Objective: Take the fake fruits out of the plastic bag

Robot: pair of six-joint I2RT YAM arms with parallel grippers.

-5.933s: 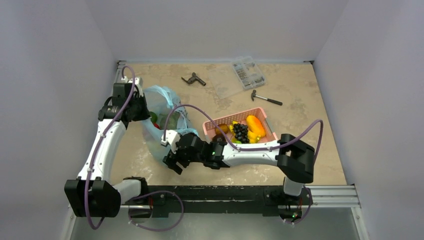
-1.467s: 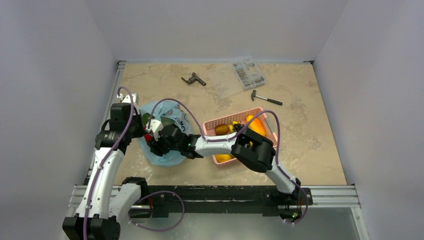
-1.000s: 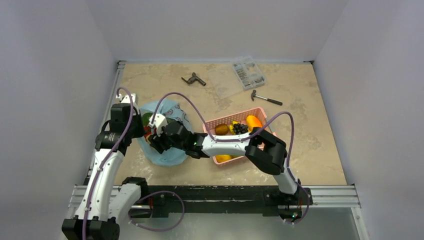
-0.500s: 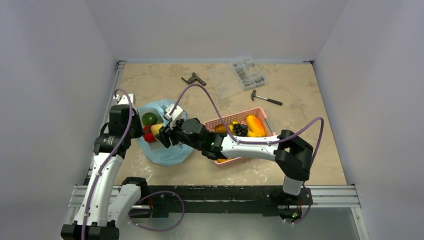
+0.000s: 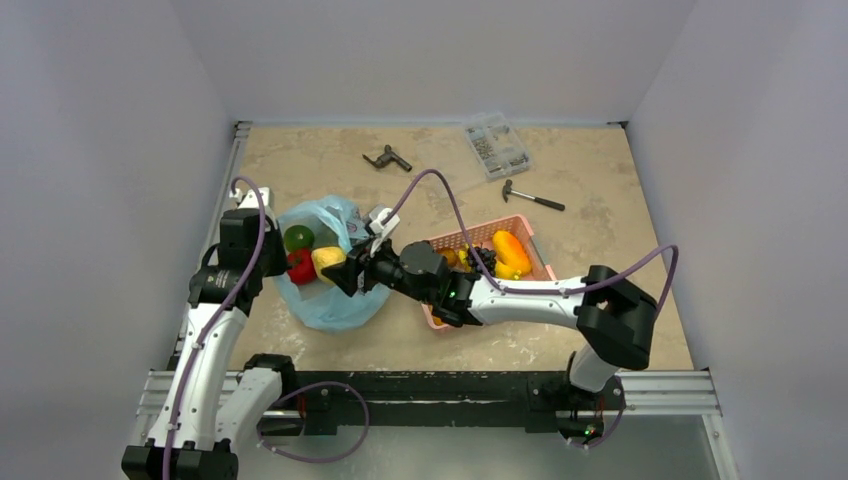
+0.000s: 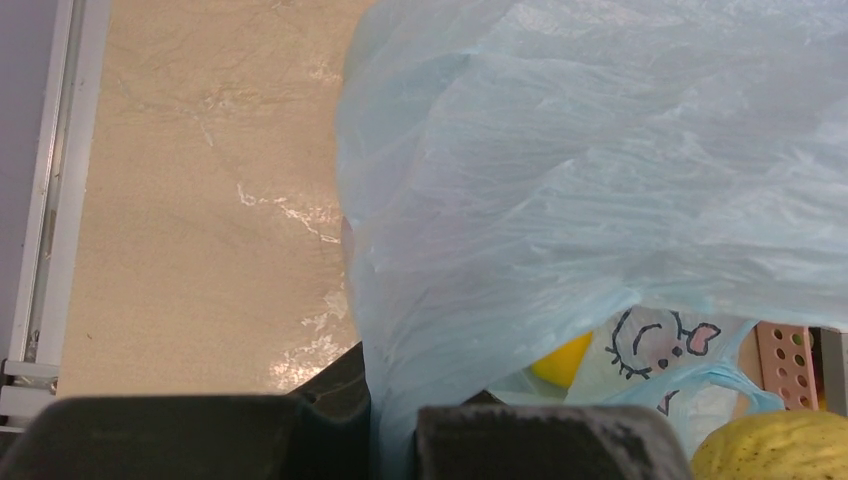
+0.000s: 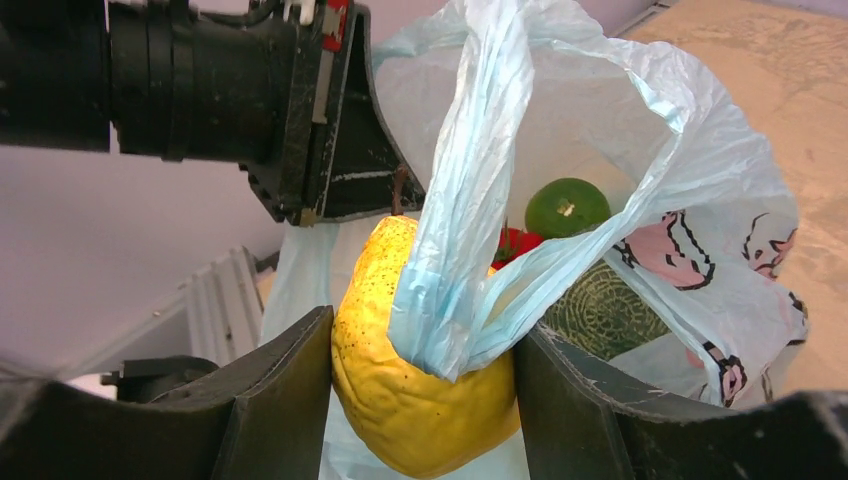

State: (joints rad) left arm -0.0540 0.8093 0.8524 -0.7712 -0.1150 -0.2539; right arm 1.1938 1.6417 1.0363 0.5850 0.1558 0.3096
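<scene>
Right fingers (image 7: pixel 270 400) clenched on a yellow fruit (image 7: pixel 420 400), one finger on each side of it. The fruit sits at the mouth of the bag (image 5: pixel 335 305). A twisted bag handle (image 7: pixel 465 200) lies draped across its front.

Left fingers (image 6: pixel 550 445) pinched on the bag's film at the left rim. The film runs down through the narrow gap between them.

The bag rests on the surface (image 5: pixel 600 200), left of centre, mouth open upward. Inside it:
- tomato (image 5: pixel 300 267), just beside the yellow fruit; cannot tell if the two touch
- green fruit (image 5: pixel 298 238), behind the tomato
- melon (image 7: pixel 600 312), lower down, partly seen through the film

Pink basket (image 5: pixel 505 221) stands just right of the bag, holding grapes (image 5: pixel 484 260) and an orange fruit (image 5: pixel 510 250).

Hammer (image 5: pixel 533 198), parts box (image 5: pixel 497 143) and a black tool (image 5: pixel 387 158) lie well apart from the bag, toward the far edge.
</scene>
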